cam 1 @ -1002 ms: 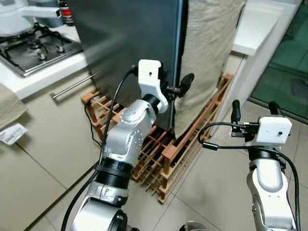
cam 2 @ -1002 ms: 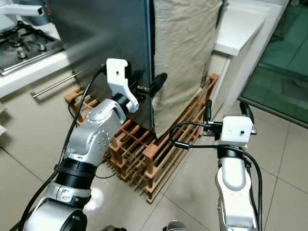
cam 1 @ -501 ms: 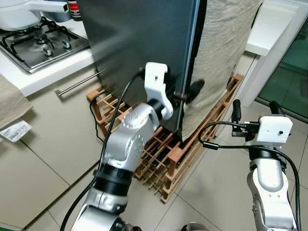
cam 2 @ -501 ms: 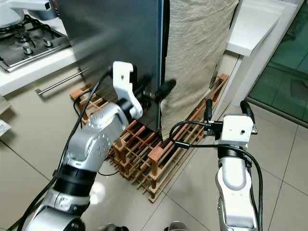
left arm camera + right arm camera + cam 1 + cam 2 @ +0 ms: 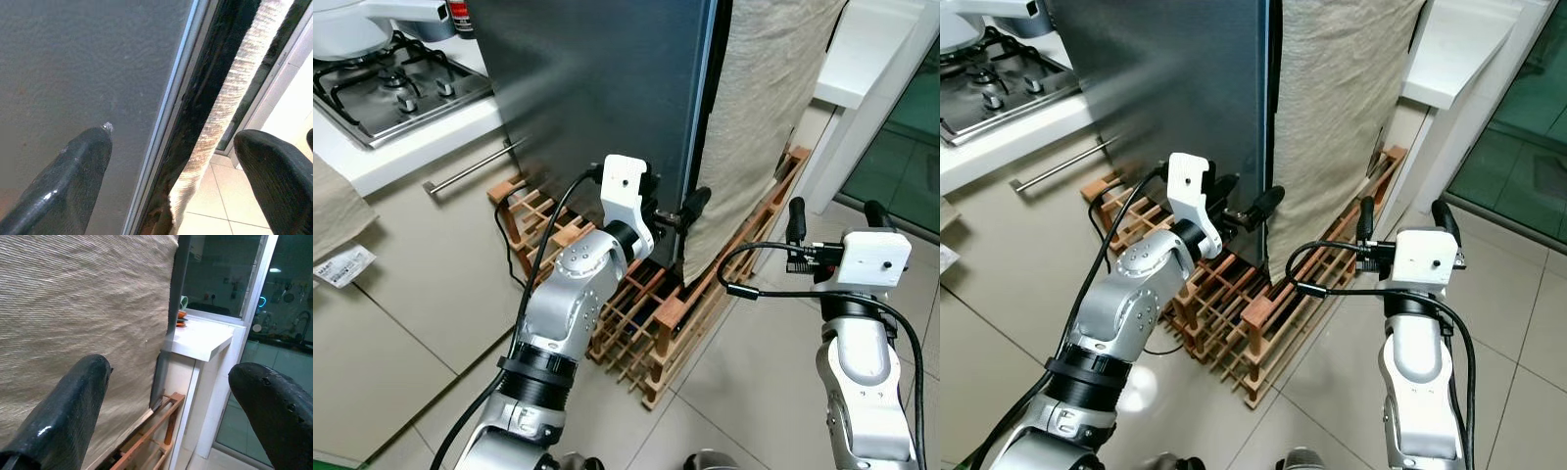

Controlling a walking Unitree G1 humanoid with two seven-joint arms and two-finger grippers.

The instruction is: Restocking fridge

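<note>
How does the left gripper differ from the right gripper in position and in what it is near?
The left gripper is raised to the edge of the dark fridge door, one finger on each side of that edge; the right gripper is off to the side, above the tiled floor, touching nothing. The left gripper points across at the door; the right gripper's fingers point forward. Both are open.

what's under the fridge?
The fridge stands on a wooden slatted rack that sticks out at its front and side. A dark cable lies by the rack's corner. The part of the rack beneath the fridge is covered.
</note>
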